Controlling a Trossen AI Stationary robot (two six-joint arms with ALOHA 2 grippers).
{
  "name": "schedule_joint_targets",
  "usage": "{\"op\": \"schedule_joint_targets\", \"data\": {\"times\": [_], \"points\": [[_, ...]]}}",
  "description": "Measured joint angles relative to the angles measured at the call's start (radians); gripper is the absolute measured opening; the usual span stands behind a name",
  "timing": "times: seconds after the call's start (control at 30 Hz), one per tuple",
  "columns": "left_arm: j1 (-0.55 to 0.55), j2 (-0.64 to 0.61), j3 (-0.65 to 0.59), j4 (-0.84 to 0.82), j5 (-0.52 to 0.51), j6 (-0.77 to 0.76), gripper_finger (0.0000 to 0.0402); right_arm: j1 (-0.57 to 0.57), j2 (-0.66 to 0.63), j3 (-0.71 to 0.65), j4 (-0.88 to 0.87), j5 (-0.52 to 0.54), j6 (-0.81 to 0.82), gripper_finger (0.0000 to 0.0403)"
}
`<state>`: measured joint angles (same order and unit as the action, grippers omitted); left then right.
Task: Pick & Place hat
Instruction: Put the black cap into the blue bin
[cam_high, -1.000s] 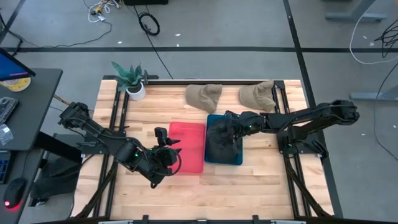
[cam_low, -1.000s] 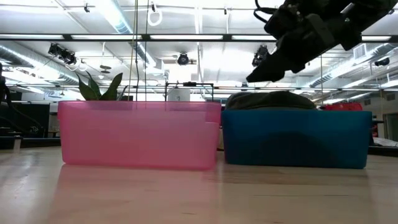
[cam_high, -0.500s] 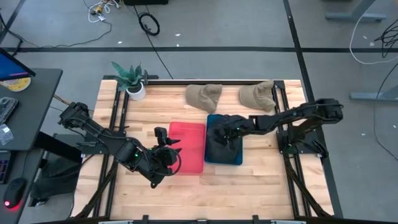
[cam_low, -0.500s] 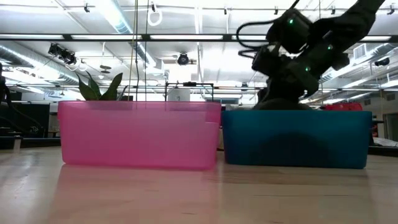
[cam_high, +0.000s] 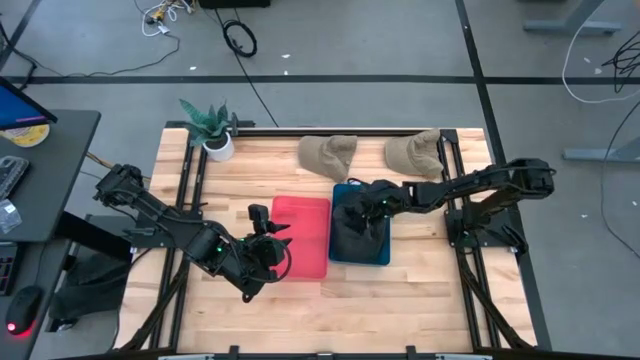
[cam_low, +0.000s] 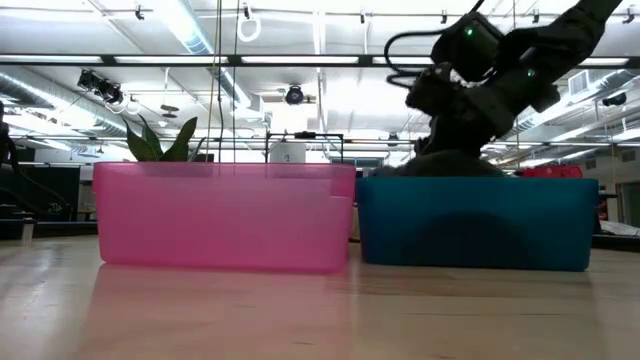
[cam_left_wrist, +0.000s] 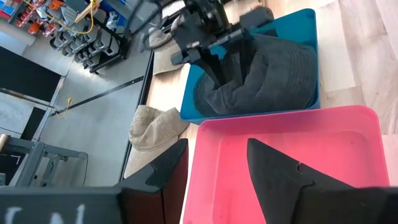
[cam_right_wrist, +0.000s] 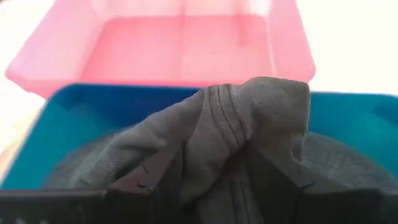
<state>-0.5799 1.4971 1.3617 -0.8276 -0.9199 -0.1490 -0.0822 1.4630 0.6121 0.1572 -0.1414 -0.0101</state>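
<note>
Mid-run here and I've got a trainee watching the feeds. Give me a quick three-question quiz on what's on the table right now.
1. True or false: the pink bin has a hat in it.
2. How many tan hats lie on the table outside the bins?
3. Which does the right end effector reach for? A) the plant B) the dark hat in the blue bin C) a tan hat

Key
1. False: it is empty.
2. Two, at the table's far edge.
3. B: its fingers are part open around a fold of the dark hat. The left end effector waits open by the pink bin.
</note>
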Motion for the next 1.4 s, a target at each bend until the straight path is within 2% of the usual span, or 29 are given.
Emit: {"op": "schedule_joint_targets", "data": {"times": [0.33,0.57,0.7,0.8,0.97,1.23,1.4], "points": [[0.000,0.000,0.000,0.000,0.000,0.000,0.0169,0.001,-0.197,0.000,-0.069,-0.008,0.059,0.0180],[0.000,0.000,0.000,0.000,0.000,-0.003,0.0169,0.019,-0.311,0.000,-0.364,-0.008,0.094,0.0180],[0.000,0.000,0.000,0.000,0.000,-0.004,0.0169,0.029,-0.333,0.000,-0.459,-0.005,0.136,0.0180],[0.001,0.000,0.000,0.000,0.000,-0.005,0.0169,0.032,-0.330,0.000,-0.466,-0.004,0.137,0.0180],[0.001,0.000,0.000,0.000,0.000,0.001,0.0169,0.032,-0.285,-0.004,-0.454,0.067,0.172,0.0180],[0.001,0.000,0.000,0.002,0.000,0.003,0.0169,0.032,-0.190,-0.111,-0.225,0.077,0.159,0.0180],[0.001,0.000,0.000,0.007,0.000,0.003,0.0169,0.032,-0.189,-0.124,-0.200,0.075,0.160,0.0180]]}}
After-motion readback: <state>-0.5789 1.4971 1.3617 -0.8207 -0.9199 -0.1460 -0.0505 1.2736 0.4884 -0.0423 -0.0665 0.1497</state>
